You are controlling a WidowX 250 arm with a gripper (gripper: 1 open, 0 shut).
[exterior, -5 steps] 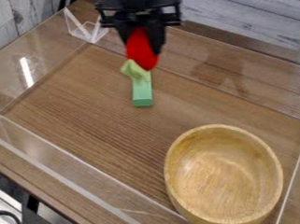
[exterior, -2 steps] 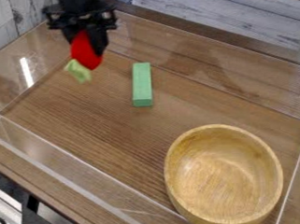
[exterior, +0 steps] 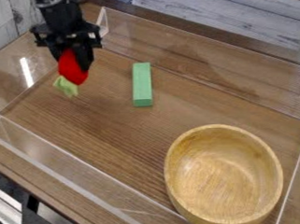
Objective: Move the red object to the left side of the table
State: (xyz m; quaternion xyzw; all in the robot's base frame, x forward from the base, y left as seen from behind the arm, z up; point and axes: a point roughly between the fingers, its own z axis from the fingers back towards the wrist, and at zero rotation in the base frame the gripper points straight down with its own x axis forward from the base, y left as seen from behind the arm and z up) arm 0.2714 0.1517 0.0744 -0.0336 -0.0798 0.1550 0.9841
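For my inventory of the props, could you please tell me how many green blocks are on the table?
1. The green rectangular block lies flat near the table's middle, right of the red toy fruit in the pincer. Nothing appears hidden inside the wooden bowl.

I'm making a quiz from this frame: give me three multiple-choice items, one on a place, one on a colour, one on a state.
1. Where is the wooden bowl?
A. near right corner
B. far left corner
C. under the gripper

2. What colour is the block?
A. blue
B. green
C. yellow

3. What is the gripper doing with the red fruit?
A. holding it
B. hovering beside it, jaws wide
C. pressing it into the bowl

Answers: 1 A, the bowl fills the lower right. 2 B, the block is plainly green. 3 A, the jaws clamp the fruit over the table.
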